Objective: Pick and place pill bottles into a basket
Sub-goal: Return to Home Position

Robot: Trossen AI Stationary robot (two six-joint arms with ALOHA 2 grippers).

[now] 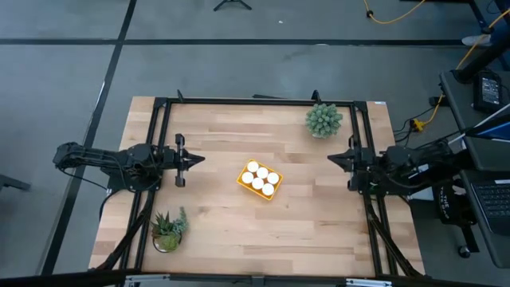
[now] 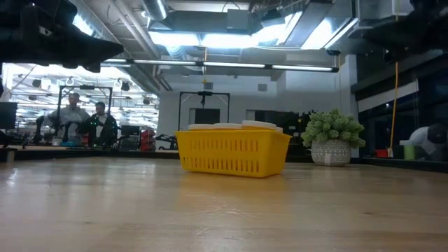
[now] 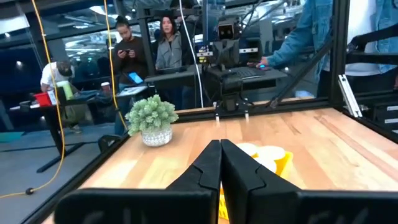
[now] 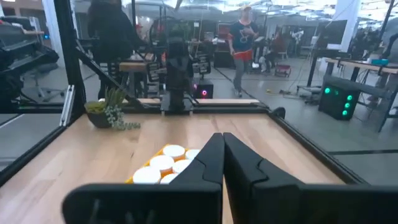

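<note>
Workshop floor, grey and crossed by dark tape lines, surrounds a pale wooden table (image 1: 239, 231). In the wrist views, several people (image 3: 168, 43) stand among desks and equipment in the room beyond it. A black metal frame (image 1: 255, 102) runs along the table's edges. The left arm (image 1: 111, 163) lies drawn in over the left end of the table, and the right arm (image 1: 406, 167) lies the same way over the right end. They point at each other across the bare middle of the boards. The left gripper (image 1: 199, 159) hangs above the wood, well apart from everything, with its two dark fingers (image 3: 205, 171) pressed together and nothing between them. The right gripper (image 1: 332, 159) mirrors it on the other side, its fingers (image 4: 242, 168) likewise closed on nothing. A bushy pale-green potted plant (image 1: 323, 119) sits near the right arm, close to the frame's long rail. A spikier potted plant (image 1: 168, 231) sits near the left arm, by the opposite long edge. Roughly midway between the two grippers, and touched by neither, the yellow basket (image 2: 231, 155) rests flat on the table, turned at an angle to its edges. All six pill bottles (image 1: 257, 184) stand inside it, upright with caps up, packed side by side in two rows of three. From table height, their white caps just clear the basket's slotted rim.
</note>
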